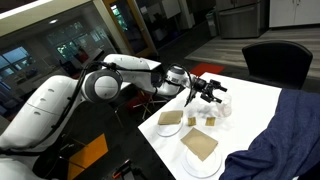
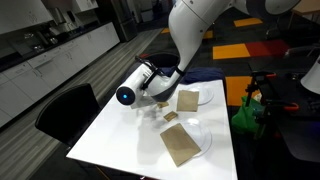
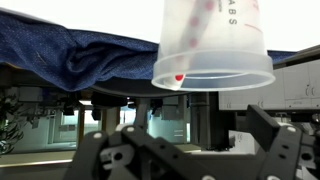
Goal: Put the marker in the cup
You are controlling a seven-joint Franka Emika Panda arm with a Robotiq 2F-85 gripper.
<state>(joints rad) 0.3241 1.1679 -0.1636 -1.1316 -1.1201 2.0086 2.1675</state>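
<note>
The wrist view stands upside down. The clear cup [image 3: 213, 45] fills its upper middle. The red-pink marker [image 3: 181, 77] is inside the cup, with its red end against the rim side and its paler part further in. My gripper [image 3: 190, 150] is open and empty, its two dark fingers spread at the frame's lower edge, apart from the cup. In an exterior view the gripper [image 1: 208, 92] hovers over the white table [image 1: 255, 105] beside the plates. In the other exterior view the arm [image 2: 150, 80] hides the gripper and the cup.
Two white plates with tan slabs sit on the table [image 1: 170, 122] [image 1: 200, 148], also seen from the other side [image 2: 187, 100] [image 2: 185, 145]. A blue denim cloth [image 1: 280, 140] covers one table edge. Black chairs [image 1: 275, 60] [image 2: 65, 110] stand at the table.
</note>
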